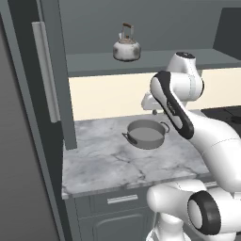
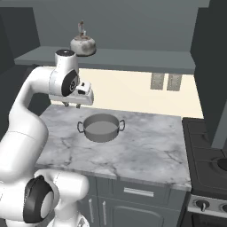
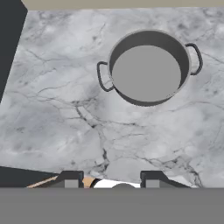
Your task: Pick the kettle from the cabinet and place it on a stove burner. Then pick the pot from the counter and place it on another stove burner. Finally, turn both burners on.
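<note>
With its jaws part-open and empty, the gripper (image 2: 72,105) hangs above the pot (image 2: 102,127) and well below the kettle (image 2: 83,45), so rising carelessly risks striking the cabinet (image 2: 111,58) shelf.

A cream backsplash wall (image 2: 133,91) runs behind the worktop, carrying two grey outlet plates (image 2: 165,81) side by side. Above it the wall is dark grey. Below the stone slab sit dark grey drawer fronts (image 2: 142,191) with pale bar handles (image 2: 138,192).
</note>
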Robot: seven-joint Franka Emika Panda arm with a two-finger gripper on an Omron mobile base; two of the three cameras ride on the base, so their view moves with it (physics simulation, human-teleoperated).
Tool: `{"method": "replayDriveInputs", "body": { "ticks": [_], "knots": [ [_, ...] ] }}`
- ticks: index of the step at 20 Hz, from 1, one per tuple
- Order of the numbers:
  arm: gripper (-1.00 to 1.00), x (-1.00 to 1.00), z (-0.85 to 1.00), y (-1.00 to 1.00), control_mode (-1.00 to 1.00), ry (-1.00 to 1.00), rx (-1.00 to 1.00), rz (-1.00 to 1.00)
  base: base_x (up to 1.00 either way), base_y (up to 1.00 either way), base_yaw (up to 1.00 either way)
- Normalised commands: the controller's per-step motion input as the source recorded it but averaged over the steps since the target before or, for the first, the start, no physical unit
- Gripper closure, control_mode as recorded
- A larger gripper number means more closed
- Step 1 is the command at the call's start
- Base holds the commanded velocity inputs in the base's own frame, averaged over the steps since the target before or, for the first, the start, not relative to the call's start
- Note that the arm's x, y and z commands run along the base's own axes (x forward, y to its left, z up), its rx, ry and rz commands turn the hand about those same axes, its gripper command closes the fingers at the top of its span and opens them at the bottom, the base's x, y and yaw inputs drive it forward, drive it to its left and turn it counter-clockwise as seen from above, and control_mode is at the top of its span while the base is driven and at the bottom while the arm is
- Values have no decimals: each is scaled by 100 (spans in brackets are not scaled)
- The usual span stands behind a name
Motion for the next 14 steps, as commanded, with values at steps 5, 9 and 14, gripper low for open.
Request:
{"method": "replayDriveInputs", "body": {
  "ticks": [5,9,14],
  "knots": [
    [-100,-1,0,-1,-100,-8,0,0,0,0,0],
    [-100,-3,2,-3,-100,-13,0,0,0,0,0],
    [-100,-1,8,0,-100,-11,0,0,0,0,0]
  ]
}}
